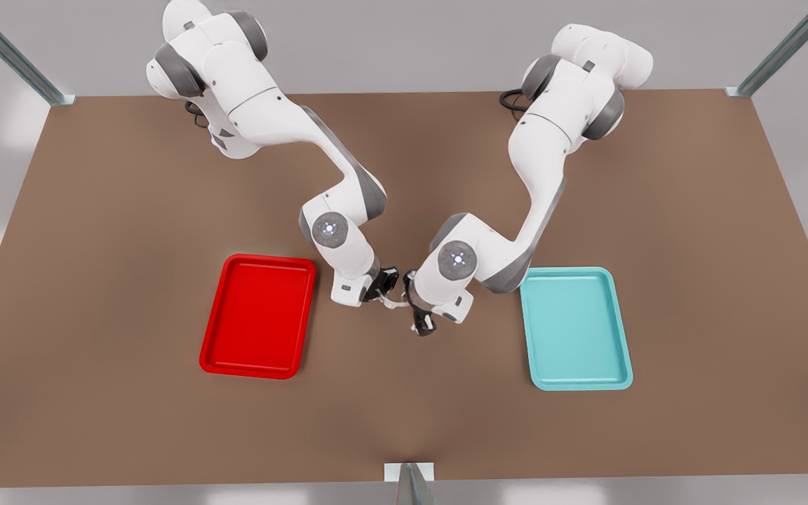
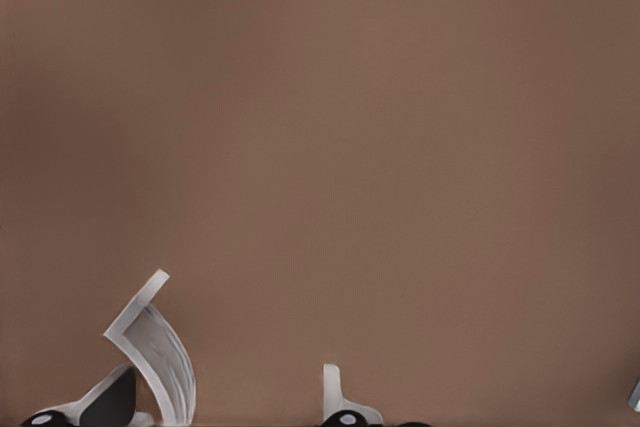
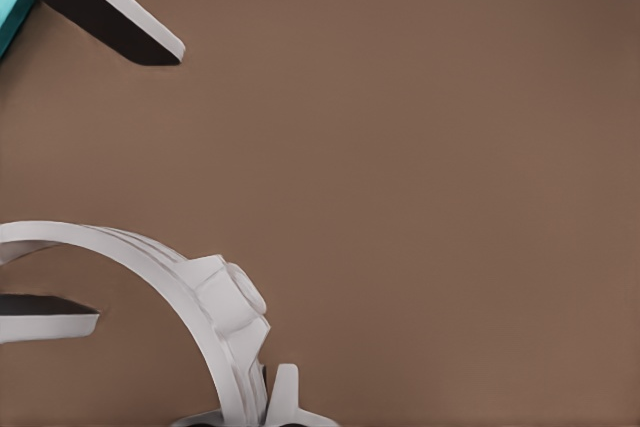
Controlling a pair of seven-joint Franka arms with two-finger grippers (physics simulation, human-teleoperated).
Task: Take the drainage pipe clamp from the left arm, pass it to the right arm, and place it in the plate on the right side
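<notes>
Between the red plate [image 1: 258, 315] and the teal tray [image 1: 576, 328], the front view shows both grippers meeting over the brown table [image 1: 95, 280], the white clamp [image 1: 395, 303] between them.

Left wrist view: the left gripper [image 2: 215, 417] is open by the clamp [image 2: 160, 357].

Right wrist view: the right gripper [image 3: 245, 417] pinches the clamp [image 3: 200, 302]; the left gripper's fingers [image 3: 110, 17] show farther off.

No writing can be read.

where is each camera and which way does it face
front view: high, facing both arms, looking down at the table, red plate, teal tray.
left wrist view: on the left arm, facing the table; left gripper at the edge.
right wrist view: on the right arm, facing the table; right gripper, left gripper beyond.
shared: drainage pipe clamp, in all three.
</notes>
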